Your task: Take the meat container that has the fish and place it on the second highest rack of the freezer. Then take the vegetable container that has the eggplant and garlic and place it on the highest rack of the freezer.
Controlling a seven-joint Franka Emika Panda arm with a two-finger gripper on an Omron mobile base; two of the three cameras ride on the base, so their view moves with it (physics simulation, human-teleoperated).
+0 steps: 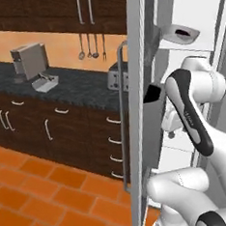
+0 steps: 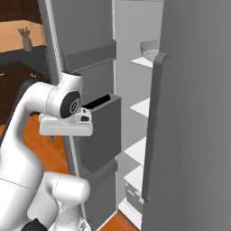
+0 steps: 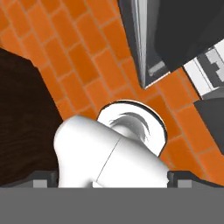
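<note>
The freezer (image 2: 135,27) stands open, its white inside holding stacked white shelves (image 2: 140,107). On the uppermost shelf that shows (image 2: 143,62) rests a pale bowl (image 2: 151,47), also seen as a bowl (image 1: 180,31) with something dark in it that I cannot identify. The meat container with the fish and the vegetable container with the eggplant and garlic are out of view. My gripper (image 3: 112,178) is open and empty, pointing down at the orange floor tiles (image 3: 87,65). Its hand (image 2: 65,125) hangs in front of the freezer's open door (image 2: 97,131), well short of the shelves.
The open door (image 1: 138,108) stands edge-on with a long bar handle (image 1: 121,119). A second grey door (image 2: 194,113) closes off the right side. To the left runs a dark counter (image 1: 69,85) with a coffee machine (image 1: 30,61) and a toaster (image 1: 116,77).
</note>
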